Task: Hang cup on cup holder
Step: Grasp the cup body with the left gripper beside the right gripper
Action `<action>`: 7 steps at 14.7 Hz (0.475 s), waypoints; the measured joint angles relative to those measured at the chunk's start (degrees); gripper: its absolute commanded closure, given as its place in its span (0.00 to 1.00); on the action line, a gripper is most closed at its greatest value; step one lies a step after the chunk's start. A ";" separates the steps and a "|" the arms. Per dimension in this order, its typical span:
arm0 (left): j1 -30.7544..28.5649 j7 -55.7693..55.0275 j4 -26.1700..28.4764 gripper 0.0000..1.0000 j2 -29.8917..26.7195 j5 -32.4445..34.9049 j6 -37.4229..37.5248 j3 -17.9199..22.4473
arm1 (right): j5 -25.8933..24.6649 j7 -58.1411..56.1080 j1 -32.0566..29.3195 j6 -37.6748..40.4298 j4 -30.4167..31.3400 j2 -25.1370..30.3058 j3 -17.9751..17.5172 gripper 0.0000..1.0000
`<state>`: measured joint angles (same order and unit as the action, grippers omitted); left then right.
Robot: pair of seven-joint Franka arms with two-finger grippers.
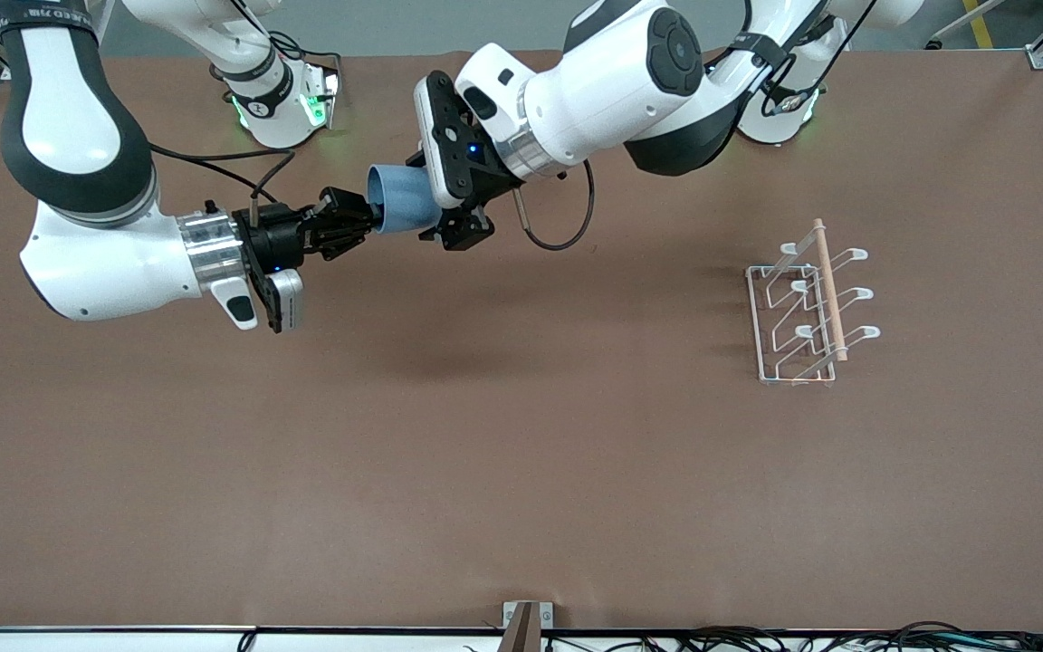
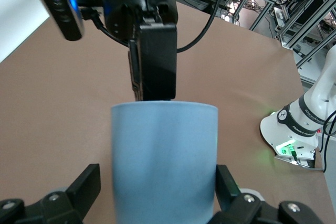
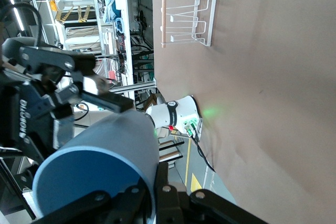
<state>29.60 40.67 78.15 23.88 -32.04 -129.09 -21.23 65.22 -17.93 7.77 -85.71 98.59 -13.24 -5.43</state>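
The light-blue cup (image 1: 404, 199) lies on its side in the air, over the table toward the right arm's end. My right gripper (image 1: 366, 222) is shut on its rim, one finger inside and one outside (image 3: 157, 182). My left gripper (image 1: 438, 201) is open around the cup's body. In the left wrist view its fingers (image 2: 86, 184) flank the cup (image 2: 164, 161), with a gap on one side. The white wire cup holder (image 1: 807, 303) with its wooden rod stands on the table toward the left arm's end. It also shows in the right wrist view (image 3: 186, 11).
The brown table (image 1: 521, 453) is bare apart from the holder. The arms' bases (image 1: 282, 100) stand along the edge farthest from the front camera. A small bracket (image 1: 526, 620) sits at the edge nearest the front camera.
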 measured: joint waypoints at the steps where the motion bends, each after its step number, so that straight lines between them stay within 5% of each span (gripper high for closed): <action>1: 0.26 -0.01 0.01 0.10 0.30 0.12 0.05 0.00 | 0.19 0.44 0.36 0.03 -0.24 0.00 -0.02 0.99; 3: 0.39 -0.01 -0.01 0.18 0.53 0.18 0.64 0.05 | -0.07 0.59 0.67 -0.03 -0.31 -0.05 0.05 0.99; 5: 0.41 -0.01 -0.05 0.38 0.52 1.02 1.10 0.01 | -0.03 0.60 0.73 -0.30 -0.32 -0.16 0.05 0.97; 6: 0.47 -0.27 -0.11 0.47 0.52 1.76 1.15 -0.05 | -0.07 0.56 0.73 -0.37 -0.31 -0.22 0.08 0.81; 7: 0.50 -0.48 -0.13 0.55 0.52 2.06 1.17 -0.06 | -0.07 0.54 0.74 -0.37 -0.31 -0.24 0.08 0.03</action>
<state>30.10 40.20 78.01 24.40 -29.97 -127.92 -21.29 65.15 -17.39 8.50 -86.08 98.28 -13.48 -5.35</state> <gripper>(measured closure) 0.211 0.952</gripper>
